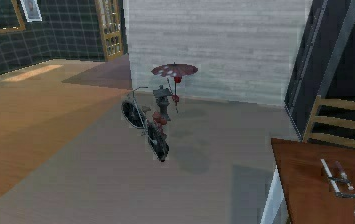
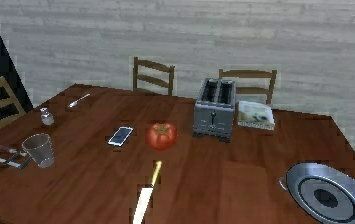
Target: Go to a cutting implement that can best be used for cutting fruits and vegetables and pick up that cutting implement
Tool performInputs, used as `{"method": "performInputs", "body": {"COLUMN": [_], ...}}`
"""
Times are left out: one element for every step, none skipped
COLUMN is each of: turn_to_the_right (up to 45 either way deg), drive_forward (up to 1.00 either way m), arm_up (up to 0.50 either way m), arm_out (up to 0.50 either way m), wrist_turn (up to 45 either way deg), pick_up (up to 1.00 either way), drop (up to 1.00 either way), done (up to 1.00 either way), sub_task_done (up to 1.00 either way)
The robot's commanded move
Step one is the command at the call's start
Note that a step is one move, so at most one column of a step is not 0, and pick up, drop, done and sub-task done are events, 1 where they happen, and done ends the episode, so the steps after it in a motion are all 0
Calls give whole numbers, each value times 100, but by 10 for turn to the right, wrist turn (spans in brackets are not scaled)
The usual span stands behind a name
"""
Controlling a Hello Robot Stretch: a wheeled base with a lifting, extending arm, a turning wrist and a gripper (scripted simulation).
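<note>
The end effector's state cannot be told from these views. In the arm side view, the knife [image 2: 148,190] is lying on the wooden counter [image 2: 235,165] close to its near edge. Its yellow handle is pointing up toward a red tomato [image 2: 162,134], and its pale blade is running down to the picture's bottom edge. A phone [image 2: 121,135] is lying just left of the tomato, and a grey toaster [image 2: 215,108] is standing to the tomato's right, with a pale packet [image 2: 256,114] beside it. A clear cup [image 2: 40,150] and a small shaker [image 2: 47,117] are sitting toward the counter's left end, and a round dark pan [image 2: 327,192] is resting at the right. Two wooden chairs [image 2: 153,75] are standing along the far side. In the forward view, a dark and red object [image 1: 161,108] is standing on the floor before a pale brick wall [image 1: 215,50].
</note>
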Motion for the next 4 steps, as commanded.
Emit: {"method": "performInputs", "body": {"turn_to_the_right": [0, 0, 0, 0], "drive_forward": [0, 0, 0, 0], "arm_up": [50, 38, 0, 0], "arm_out": [0, 0, 4, 0], "wrist_turn": [0, 0, 0, 450], "pick_up": [0, 0, 0, 0], "drop": [0, 0, 0, 0], "done": [0, 0, 0, 0], "sub_task_done": [0, 0, 0, 0]}}
